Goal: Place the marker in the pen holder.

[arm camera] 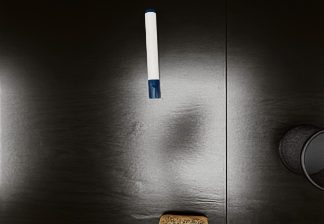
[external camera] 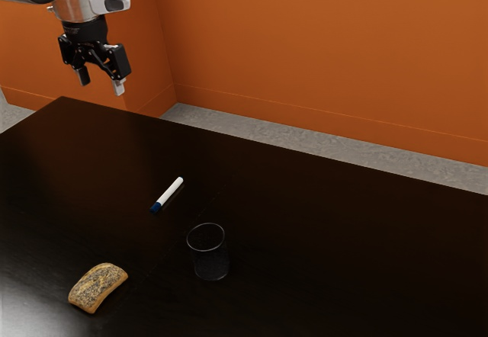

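Arm [external camera: 78, 5] coming in at the exterior view's ten o'clock, gripper [external camera: 101, 85] held high, pointing down, spread wide, and there's the marker [external camera: 168, 193], flat on the table [external camera: 320, 230], toward its five o'clock

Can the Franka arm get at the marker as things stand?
Probably yes: the marker lies on the bare tabletop, apart from the pen holder and the bread, and the open gripper hangs above the table, seemingly unobstructed.
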